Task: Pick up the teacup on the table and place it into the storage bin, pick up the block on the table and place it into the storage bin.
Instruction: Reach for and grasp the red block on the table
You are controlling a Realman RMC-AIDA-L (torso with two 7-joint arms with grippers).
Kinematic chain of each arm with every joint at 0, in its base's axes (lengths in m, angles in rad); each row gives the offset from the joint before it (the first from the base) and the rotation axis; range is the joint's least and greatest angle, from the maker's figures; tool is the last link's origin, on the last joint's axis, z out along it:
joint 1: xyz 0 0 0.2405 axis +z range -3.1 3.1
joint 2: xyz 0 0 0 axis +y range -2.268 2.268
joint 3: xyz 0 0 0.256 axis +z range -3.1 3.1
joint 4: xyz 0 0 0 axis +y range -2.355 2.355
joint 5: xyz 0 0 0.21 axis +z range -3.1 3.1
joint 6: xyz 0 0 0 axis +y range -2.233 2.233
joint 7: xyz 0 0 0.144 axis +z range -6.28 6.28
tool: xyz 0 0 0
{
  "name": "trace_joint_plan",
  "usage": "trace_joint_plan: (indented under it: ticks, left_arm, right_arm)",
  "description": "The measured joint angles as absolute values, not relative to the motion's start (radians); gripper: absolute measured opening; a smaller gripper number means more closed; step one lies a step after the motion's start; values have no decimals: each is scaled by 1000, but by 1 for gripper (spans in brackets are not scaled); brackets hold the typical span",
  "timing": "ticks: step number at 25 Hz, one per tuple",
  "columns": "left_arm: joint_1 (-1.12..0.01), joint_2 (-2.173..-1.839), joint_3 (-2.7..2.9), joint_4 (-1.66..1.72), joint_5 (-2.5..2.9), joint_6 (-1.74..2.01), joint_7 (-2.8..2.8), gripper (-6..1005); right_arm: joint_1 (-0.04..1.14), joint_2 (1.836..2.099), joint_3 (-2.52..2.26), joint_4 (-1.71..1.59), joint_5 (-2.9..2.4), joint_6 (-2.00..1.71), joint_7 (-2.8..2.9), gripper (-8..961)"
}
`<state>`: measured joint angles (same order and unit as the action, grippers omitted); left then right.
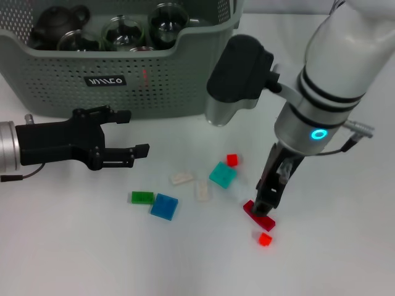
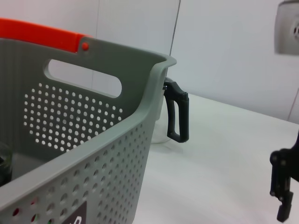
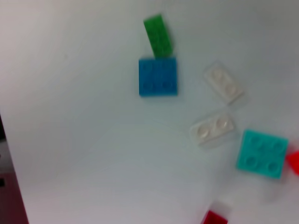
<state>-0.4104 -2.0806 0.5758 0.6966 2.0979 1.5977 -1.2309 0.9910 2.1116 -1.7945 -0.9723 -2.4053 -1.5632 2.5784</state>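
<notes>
The grey-green storage bin (image 1: 160, 86) stands at the back and holds glass teacups (image 1: 122, 32) and a dark teapot (image 1: 57, 24). No teacup shows on the table. Loose blocks lie in front of the bin: green (image 1: 142, 197), blue (image 1: 164, 206), two white (image 1: 182, 179), teal (image 1: 222, 175), small red (image 1: 232, 160), another small red (image 1: 265, 239) and a dark red block (image 1: 254, 216). My right gripper (image 1: 266, 206) points straight down onto the dark red block. My left gripper (image 1: 133, 132) is open and empty in front of the bin's left part.
Seen from the left wrist, the bin's perforated wall (image 2: 93, 154) has an orange handle (image 2: 42, 32), and a glass vessel with a black handle (image 2: 177, 112) stands behind its corner. The right wrist view shows the green (image 3: 159, 36), blue (image 3: 158, 77) and teal (image 3: 261, 153) blocks.
</notes>
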Motion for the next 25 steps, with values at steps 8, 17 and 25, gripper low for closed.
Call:
trace_joint_plan:
  ticks: [8,17,25]
  left_arm:
    - [-407,-2077,572,695,2099,1600,-1230,872]
    - [-400,-2077,569,695,2099,1600,-1230,872]
    - [-397,-2077,569,695,2098,1600,-1229,872]
  right_arm:
    - [998,2114,-1895,-922,-2342,-1477,2610,479]
    - [996,2117,-1949,-897,-2333,-1406,2618,471]
    - [995,2115,-1951,-882,-2336,-1394,2621,463]
